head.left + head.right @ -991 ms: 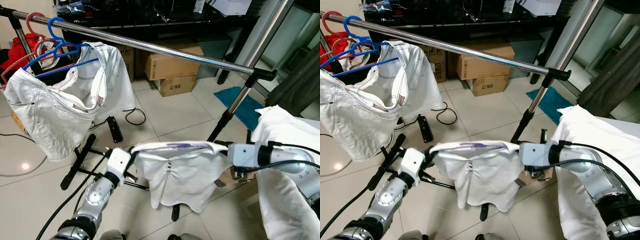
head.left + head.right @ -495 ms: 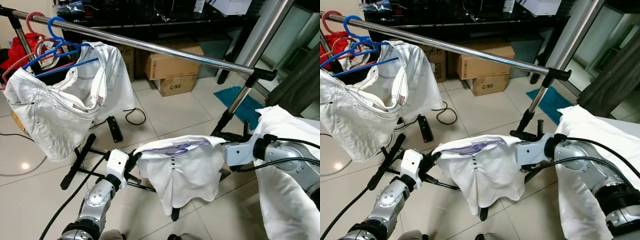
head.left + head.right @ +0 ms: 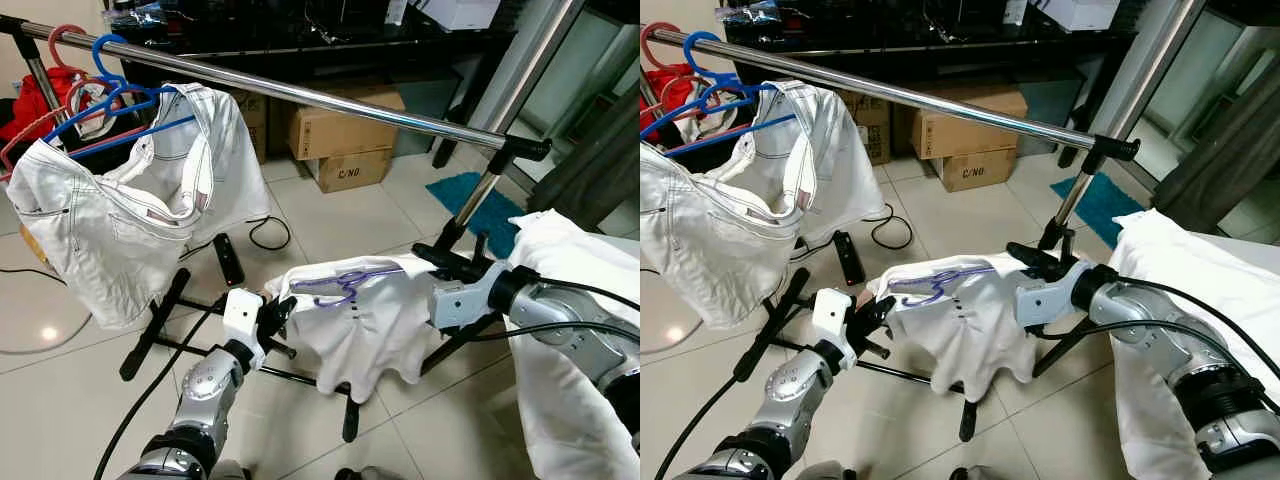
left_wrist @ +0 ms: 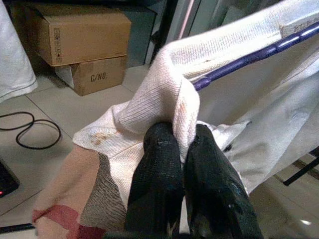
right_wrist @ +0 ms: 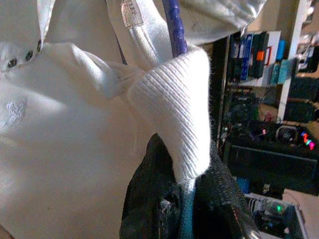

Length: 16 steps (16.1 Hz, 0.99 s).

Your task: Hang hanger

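We hold the white shirt (image 3: 365,325) on its purple hanger (image 3: 335,283) stretched between left tool (image 4: 185,149) and right tool (image 5: 187,184) (both clenched on fabric), well below the rail (image 3: 330,97) ahead.

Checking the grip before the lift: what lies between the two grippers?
The white shirt on its purple hanger spans from the left gripper to the right gripper, seen in both eye views.

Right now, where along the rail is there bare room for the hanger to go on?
The clothes rail is bare from the hung white trousers to its right end bracket, above the cardboard boxes. The left end is crowded with blue and pink hangers. Both grippers, left and right, hold the white shirt on its purple hanger below the bare stretch.
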{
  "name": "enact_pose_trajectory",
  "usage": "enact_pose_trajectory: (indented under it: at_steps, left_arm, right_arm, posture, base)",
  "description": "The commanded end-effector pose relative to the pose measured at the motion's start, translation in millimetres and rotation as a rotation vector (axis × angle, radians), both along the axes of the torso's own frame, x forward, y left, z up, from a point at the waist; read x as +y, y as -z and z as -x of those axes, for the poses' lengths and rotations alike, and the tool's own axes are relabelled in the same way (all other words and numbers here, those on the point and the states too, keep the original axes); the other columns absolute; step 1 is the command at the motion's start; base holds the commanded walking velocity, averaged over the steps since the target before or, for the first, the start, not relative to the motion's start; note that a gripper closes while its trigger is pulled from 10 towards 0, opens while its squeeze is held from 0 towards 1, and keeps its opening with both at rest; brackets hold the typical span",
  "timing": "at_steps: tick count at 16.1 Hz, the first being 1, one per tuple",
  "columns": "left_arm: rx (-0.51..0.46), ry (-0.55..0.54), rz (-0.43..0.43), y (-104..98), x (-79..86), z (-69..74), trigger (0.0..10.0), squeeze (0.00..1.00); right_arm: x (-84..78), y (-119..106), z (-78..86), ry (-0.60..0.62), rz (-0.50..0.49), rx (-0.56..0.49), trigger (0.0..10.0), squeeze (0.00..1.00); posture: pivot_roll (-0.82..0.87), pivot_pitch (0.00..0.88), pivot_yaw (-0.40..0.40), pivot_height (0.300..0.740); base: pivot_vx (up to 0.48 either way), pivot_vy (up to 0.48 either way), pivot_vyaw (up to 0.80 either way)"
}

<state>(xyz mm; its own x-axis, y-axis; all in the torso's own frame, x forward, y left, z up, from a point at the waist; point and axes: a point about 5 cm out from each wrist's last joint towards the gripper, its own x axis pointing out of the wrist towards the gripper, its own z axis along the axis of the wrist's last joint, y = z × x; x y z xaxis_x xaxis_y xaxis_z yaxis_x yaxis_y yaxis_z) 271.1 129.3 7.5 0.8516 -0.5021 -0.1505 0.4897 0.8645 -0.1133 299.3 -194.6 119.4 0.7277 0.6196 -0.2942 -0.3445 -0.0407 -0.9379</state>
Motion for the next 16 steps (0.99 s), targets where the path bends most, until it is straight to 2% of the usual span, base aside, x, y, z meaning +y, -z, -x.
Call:
enact_pose_trajectory:
  at_steps: [1, 3, 5, 7, 10, 13, 14, 16]
  left_arm:
    - [-0.02, 0.055, 0.012, -6, -13.0, -4.6, 0.0, 0.0]
    - [-0.042, 0.107, -0.013, -7, -22.9, -2.7, 0.0, 0.0]
    - [-0.053, 0.122, -0.018, -8, -26.5, -1.7, 0.0, 0.0]
    - [-0.056, 0.114, -0.015, -6, -21.9, 1.5, 0.0, 0.0]
    - [-0.031, 0.069, -0.014, 2, -6.1, 9.8, 0.0, 0.0]
    - [-0.022, 0.059, -0.018, 5, -2.5, 14.2, 0.0, 0.0]
    - [-0.026, 0.044, -0.019, 5, 1.1, 15.1, 0.0, 0.0]
    - [-0.04, 0.028, -0.018, 2, 7.2, 13.5, 0.0, 0.0]
  right_arm:
    - [2.1, -6, -4.2, 0.011, -0.036, -0.015, 0.0, 0.0]
    - [7.7, -3, -7.2, 0.045, -0.091, 0.038, 0.0, 0.0]
    - [7.4, 1, -11.3, 0.085, -0.084, 0.053, 0.0, 0.0]
    - [-9.4, 3, -17.4, 0.166, -0.027, 0.052, 0.0, 0.0]
    - [-37.2, -1, -28.7, 0.344, 0.001, 0.035, 0.0, 0.0]
    - [-43.0, 5, -28.4, 0.386, -0.021, 0.099, 0.0, 0.0]
    - [-46.1, 12, -23.6, 0.361, 0.005, 0.155, 0.0, 0.0]
    - [-52.2, 14, -18.5, 0.323, 0.05, 0.183, 0.0, 0.0]
  posture:
    - [0.09, 0.04, -0.105, 0.74]
    - [0.08, 0.041, -0.103, 0.74]
    - [0.08, 0.042, -0.104, 0.74]
    - [0.09, 0.042, -0.105, 0.74]
    - [0.09, 0.044, -0.105, 0.74]
    - [0.09, 0.041, -0.107, 0.74]
    - [0.1, 0.039, -0.108, 0.74]
    - [0.1, 0.039, -0.108, 0.74]
  base:
    - [0.0, 0.0, 0.0]
    - [0.0, 0.0, 0.0]
    - [0.0, 0.0, 0.0]
    - [0.0, 0.0, 0.0]
    - [0.0, 0.0, 0.0]
    - [0.0, 0.0, 0.0]
    - [0.0, 0.0, 0.0]
    - [0.0, 0.0, 0.0]
